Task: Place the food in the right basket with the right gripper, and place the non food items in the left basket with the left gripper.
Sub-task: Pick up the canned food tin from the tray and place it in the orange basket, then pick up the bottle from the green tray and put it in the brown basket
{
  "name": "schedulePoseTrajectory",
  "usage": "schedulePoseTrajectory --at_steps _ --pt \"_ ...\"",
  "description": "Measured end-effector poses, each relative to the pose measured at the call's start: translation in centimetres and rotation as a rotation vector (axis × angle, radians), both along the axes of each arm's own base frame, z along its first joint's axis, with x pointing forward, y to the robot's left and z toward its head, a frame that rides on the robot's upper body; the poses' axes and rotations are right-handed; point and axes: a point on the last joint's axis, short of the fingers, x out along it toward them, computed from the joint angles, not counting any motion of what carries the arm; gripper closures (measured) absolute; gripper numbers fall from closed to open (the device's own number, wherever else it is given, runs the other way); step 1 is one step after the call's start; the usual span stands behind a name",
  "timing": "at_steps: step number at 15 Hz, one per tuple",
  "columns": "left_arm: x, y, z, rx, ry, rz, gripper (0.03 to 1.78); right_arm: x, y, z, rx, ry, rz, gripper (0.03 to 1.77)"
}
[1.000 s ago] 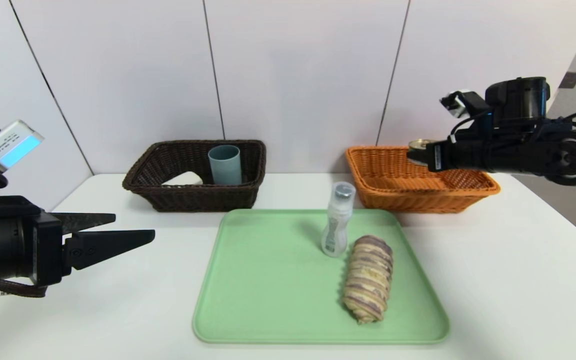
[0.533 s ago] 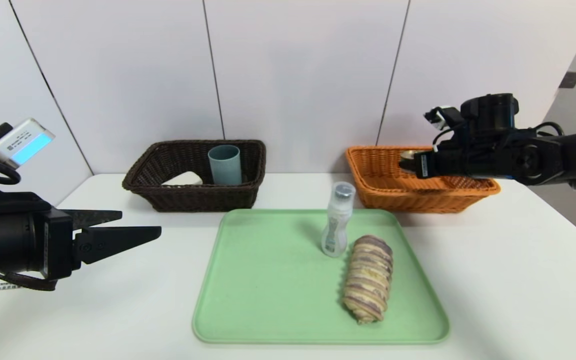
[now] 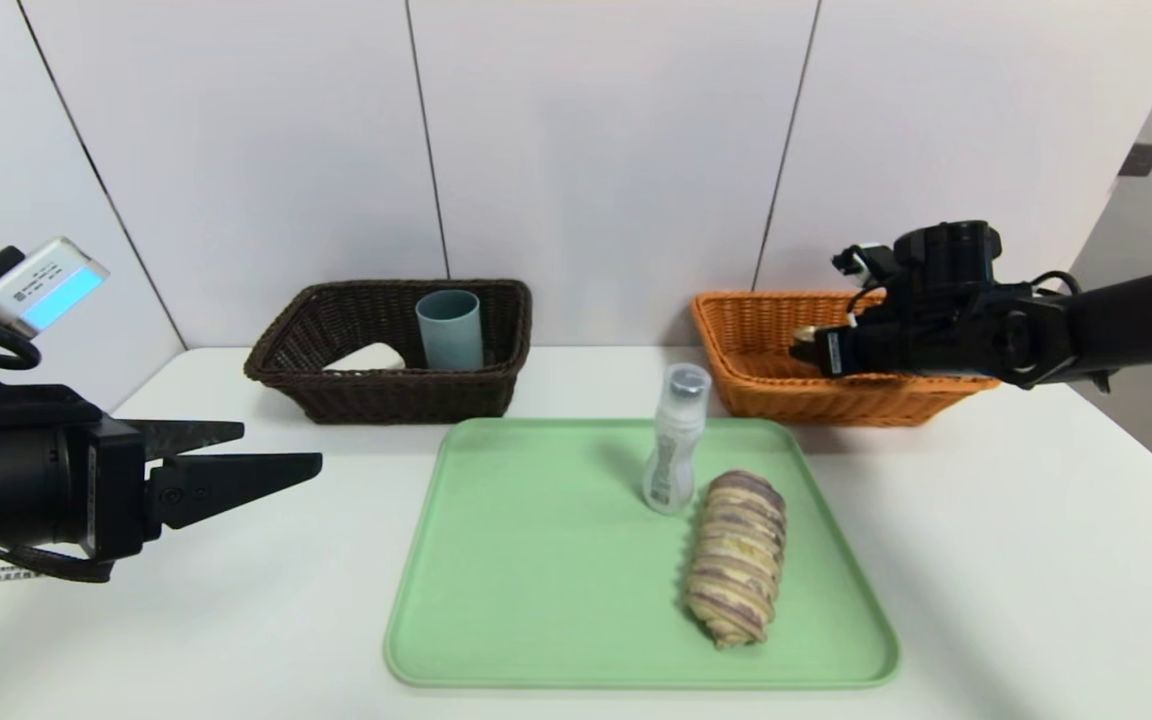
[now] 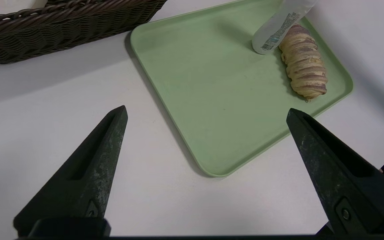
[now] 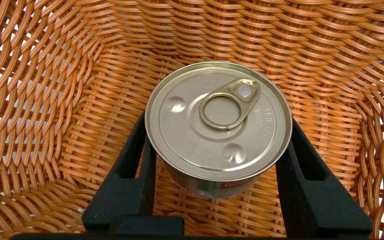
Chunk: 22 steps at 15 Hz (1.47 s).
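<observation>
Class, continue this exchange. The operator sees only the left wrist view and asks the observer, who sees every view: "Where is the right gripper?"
Observer: The right gripper reaches into the right basket.
Operator: Holding anything?
Observer: Yes, its fingers grip the tin can by its sides, lid up.
Operator: What's in the left basket?
Observer: In the left basket, the cup stands upright with the soap bar beside it.

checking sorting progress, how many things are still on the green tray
2: the white bottle stands upright near the green tray's far right side, and the bread roll lies just beside it, nearer the front. Nothing appears hidden.
</observation>
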Motion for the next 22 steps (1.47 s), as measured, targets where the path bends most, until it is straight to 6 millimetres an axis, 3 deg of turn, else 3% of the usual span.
schedulePoseTrajectory --at_steps 6,13,17,22 --pt "-0.1 0.0 0.0 -0.001 -0.001 0.000 0.12 0.3 0.0 0.2 0.007 -0.012 -0.001 0.44" --pt "-0.2 0.0 0.1 -0.002 -0.006 0.000 0.12 -0.3 -0.3 3.8 0.035 -0.052 -0.010 0.23" --pt "-0.3 0.1 0.1 -0.003 -0.008 0.001 0.12 -3.1 -0.3 7.3 0.105 -0.036 0.004 0.18" --pt "-0.5 0.1 0.2 -0.004 -0.017 0.000 0.12 -8.5 -0.3 11.0 0.171 -0.066 0.056 0.13"
